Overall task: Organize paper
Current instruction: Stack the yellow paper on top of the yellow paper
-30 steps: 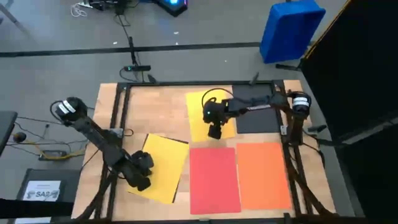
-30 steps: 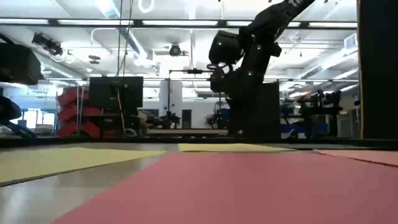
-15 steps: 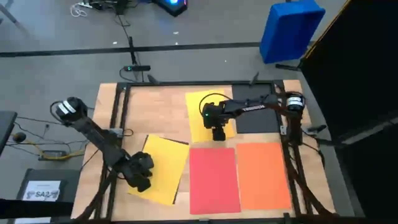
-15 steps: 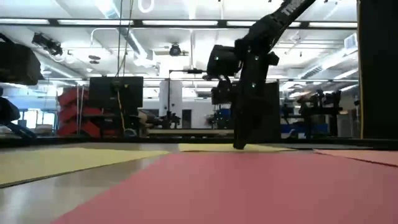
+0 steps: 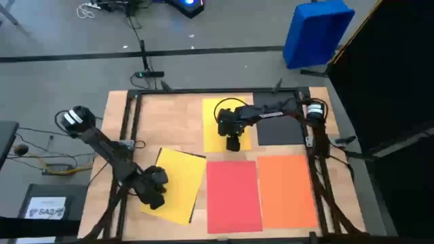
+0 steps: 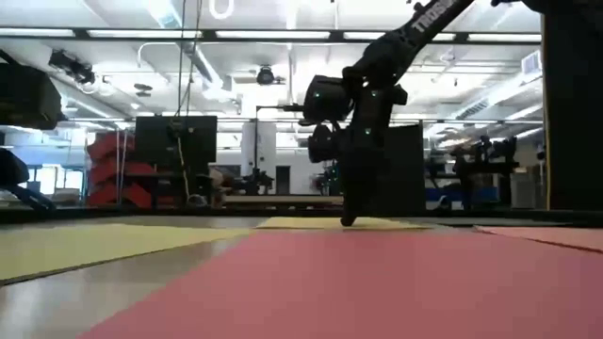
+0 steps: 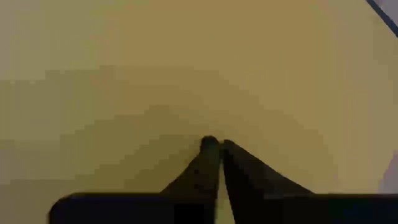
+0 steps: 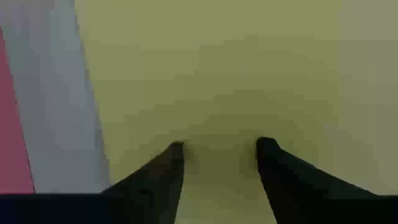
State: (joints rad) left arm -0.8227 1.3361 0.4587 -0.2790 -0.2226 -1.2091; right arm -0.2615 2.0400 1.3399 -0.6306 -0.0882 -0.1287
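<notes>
Right hand open, tips down on far yellow sheet; press lightly, slide it square beside red sheet. Left hand closed on near yellow sheet.

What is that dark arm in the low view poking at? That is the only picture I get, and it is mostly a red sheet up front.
Observer: From above, it is the right gripper, pointing down at a yellow sheet just beyond the red sheet.
Operator: Is it pinching the paper?
Observer: No. Its wrist view shows the fingers spread apart, tips apparently on the yellow surface.
Operator: Where is the other arm?
Observer: The left gripper is shut and rests over a second, tilted yellow sheet left of the red one.
</notes>
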